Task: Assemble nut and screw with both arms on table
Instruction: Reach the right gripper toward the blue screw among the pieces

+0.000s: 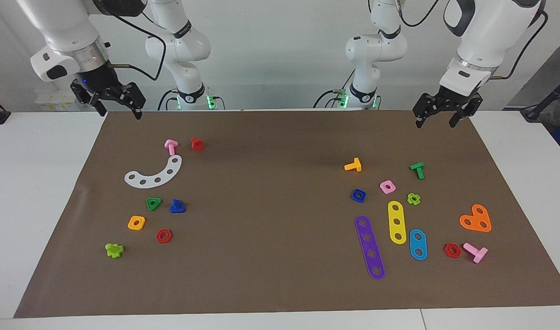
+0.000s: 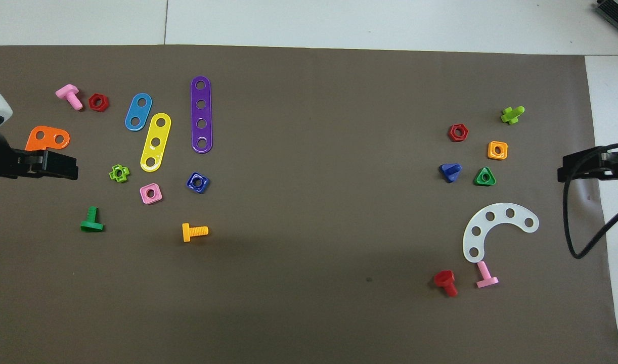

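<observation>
Overhead, both grippers – left, right – open, empty, nut, screw untouched.

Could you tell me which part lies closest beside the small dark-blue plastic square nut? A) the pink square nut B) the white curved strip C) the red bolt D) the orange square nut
A: the dark-blue square nut sits beside the pink square nut, toward the left arm's end of the brown mat.

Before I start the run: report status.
Left gripper and right gripper open, raised over mat side edges. Dark-blue square plastic nut and dark-blue plastic bolt lie apart at opposite ends. Pink square nut close by.
</observation>
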